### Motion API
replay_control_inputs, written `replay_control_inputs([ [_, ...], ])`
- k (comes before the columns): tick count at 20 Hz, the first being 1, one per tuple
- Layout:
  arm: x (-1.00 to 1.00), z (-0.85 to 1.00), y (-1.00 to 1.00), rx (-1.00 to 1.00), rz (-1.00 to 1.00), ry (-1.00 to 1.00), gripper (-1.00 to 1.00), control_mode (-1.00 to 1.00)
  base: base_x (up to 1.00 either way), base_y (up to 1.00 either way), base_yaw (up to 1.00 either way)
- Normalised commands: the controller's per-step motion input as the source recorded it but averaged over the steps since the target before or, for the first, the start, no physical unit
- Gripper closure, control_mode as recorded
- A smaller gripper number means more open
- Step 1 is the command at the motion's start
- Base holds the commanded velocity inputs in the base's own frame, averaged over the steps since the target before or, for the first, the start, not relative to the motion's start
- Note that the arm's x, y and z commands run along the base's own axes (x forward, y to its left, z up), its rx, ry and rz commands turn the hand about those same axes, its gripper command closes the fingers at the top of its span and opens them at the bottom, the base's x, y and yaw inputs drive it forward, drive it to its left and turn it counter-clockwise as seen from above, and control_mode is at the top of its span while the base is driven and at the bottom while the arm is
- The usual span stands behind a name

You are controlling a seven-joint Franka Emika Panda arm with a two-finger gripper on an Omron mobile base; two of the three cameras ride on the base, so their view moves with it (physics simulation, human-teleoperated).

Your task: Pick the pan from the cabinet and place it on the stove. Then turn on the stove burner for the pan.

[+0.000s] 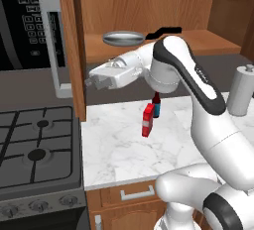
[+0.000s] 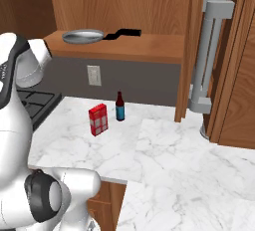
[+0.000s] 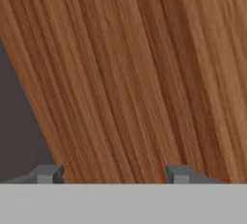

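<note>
Pincer [image 1: 91,82] spread wide at cabinet door [image 1: 74,45]; pan [image 1: 123,38] sits above, apart.

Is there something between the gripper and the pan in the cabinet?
No object blocks it. The pan lies alone on the open cabinet shelf, both doors swung aside. The gripper is below the shelf, facing the left door, so it must turn and rise.

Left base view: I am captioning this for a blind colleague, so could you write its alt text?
A white robot arm reaches left, its empty two-finger gripper beside the open brown wooden cabinet door, while a round silver-grey frying pan with a black handle sits on the cabinet shelf above. A dark gas stove lies lower left; a red box and dark bottle stand on the marble counter.
</note>
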Motion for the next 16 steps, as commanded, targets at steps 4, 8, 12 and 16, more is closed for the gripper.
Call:
replay_control_inputs([
  [4, -0.12, 0.09, -0.07, -0.02, -0.05, 0.0, -1.0, -1.0, 0.0, 0.0, 0.0],
  [8, -0.1, 0.05, -0.33, -0.01, -0.07, -0.02, -1.0, -1.0, 0.0, 0.0, 0.0],
  [12, -0.1, 0.12, -0.35, -0.07, -0.08, -0.1, -1.0, -1.0, 0.0, 0.0, 0.0],
  [16, -0.14, 0.13, -0.4, -0.08, -0.14, -0.13, -1.0, -1.0, 0.0, 0.0, 0.0],
])
